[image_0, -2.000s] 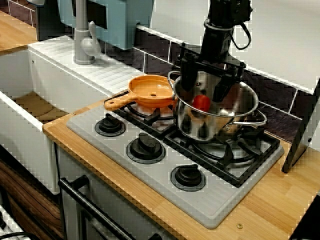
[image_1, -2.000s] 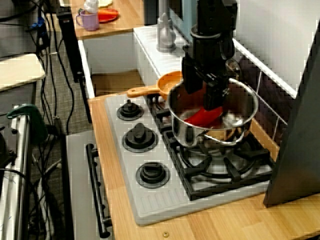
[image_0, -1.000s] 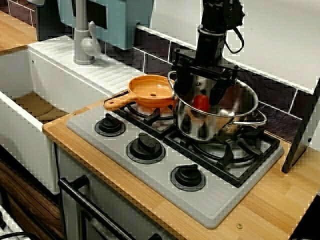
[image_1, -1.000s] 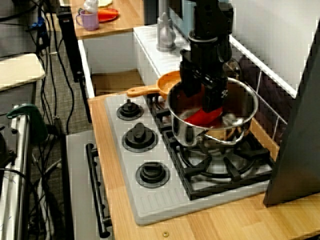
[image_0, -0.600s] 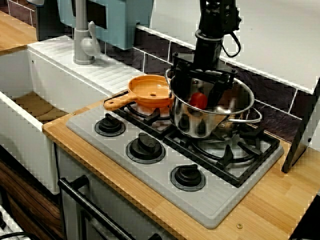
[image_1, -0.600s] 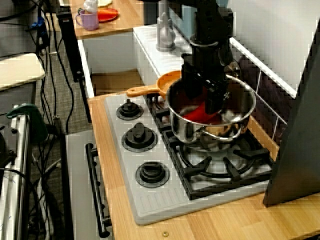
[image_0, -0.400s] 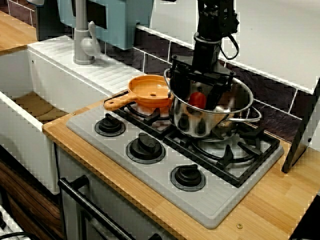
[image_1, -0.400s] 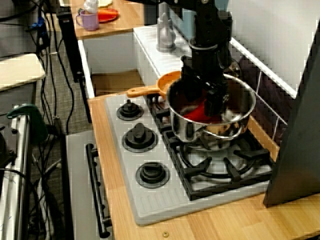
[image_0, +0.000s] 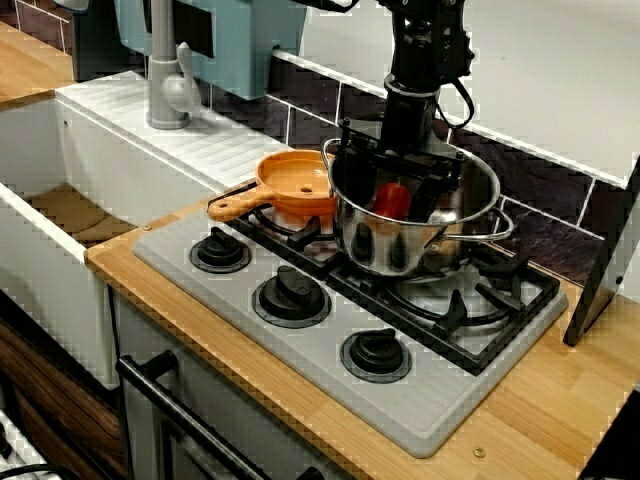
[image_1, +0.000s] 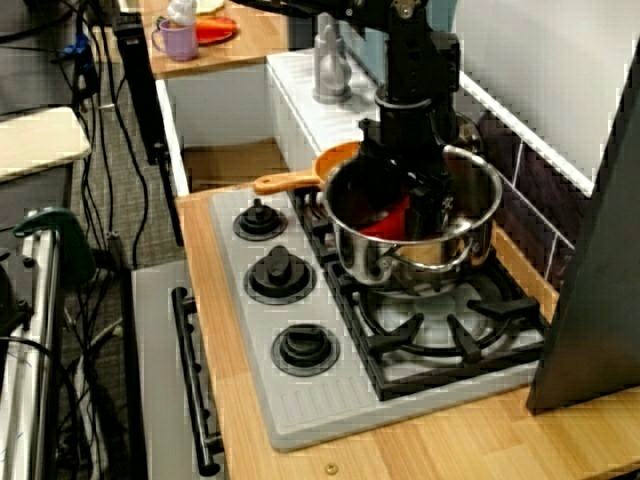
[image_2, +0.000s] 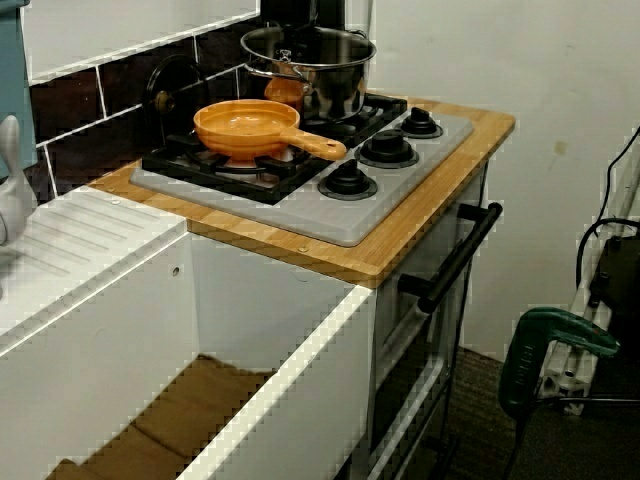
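A steel pot (image_0: 415, 225) stands on the hob's back burner, and my black gripper (image_0: 390, 185) reaches down into it from above. The gripper is wide open inside the pot. A red thing (image_0: 392, 200) lies inside the pot between the fingers. From the side, the pot's (image_1: 420, 250) near wall hides the lower part of the gripper and the red thing (image_1: 390, 222) shows between the fingers. An orange pan (image_0: 300, 180) with a long handle sits just left of the pot, almost touching it. The low view from the sink shows the pot (image_2: 310, 65) behind the pan (image_2: 245, 125).
The grey hob (image_0: 300, 330) has three black knobs (image_0: 292, 295) along its front. A white sink (image_0: 50, 230) and a grey tap (image_0: 165, 80) lie to the left. A dark panel (image_0: 605, 270) leans at the right. The tiled wall (image_0: 560, 215) stands close behind the pot.
The gripper and the pot have shifted together to the left, toward the orange pan. The red thing inside has moved along with them.
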